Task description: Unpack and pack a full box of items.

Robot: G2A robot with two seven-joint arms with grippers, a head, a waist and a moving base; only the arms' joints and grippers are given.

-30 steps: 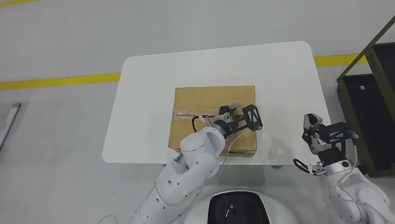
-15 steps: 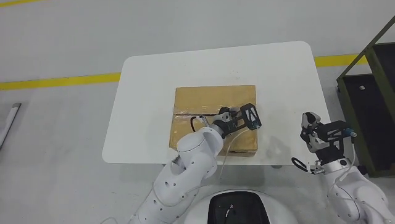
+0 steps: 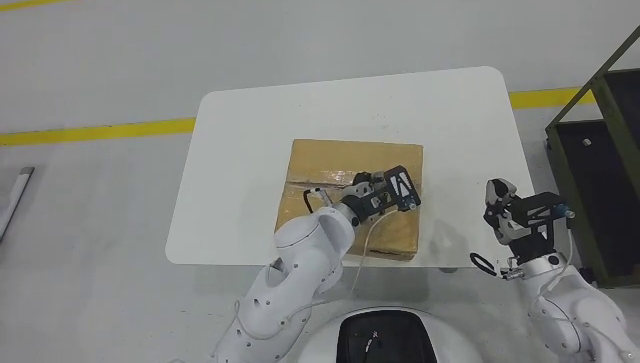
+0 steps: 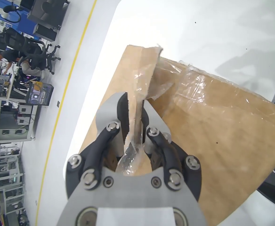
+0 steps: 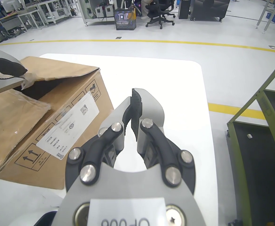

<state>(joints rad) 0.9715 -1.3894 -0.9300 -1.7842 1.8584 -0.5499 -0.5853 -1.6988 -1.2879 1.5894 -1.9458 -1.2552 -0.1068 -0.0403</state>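
Workshop: a white table (image 3: 250, 143) stands on a pale floor crossed by yellow lines (image 3: 100, 130), with desks and office chairs behind.
Box: a brown cardboard box (image 3: 340, 158) sits at the table's centre, slightly toward 6 o'clock, with its top seam parted.
Flap: the 12 o'clock flap (image 4: 139, 66) is lifted at its free edge, and torn clear tape (image 4: 191, 81) clings to the other flap.
Handling: the board looks stiff but should hinge at its crease. The tape looks slick, and a full box is likely heavy, so it is best opened in place. The free edge at mid-flap seems the best place to hold it.
Left gripper (image 4: 134, 104): clamped on that flap edge.
Right gripper (image 5: 132, 97): fingers pressed together on nothing, off the table at 4 o'clock, well apart from the box.
Cart: a green-framed cart (image 3: 600, 93) stands at 3 o'clock.
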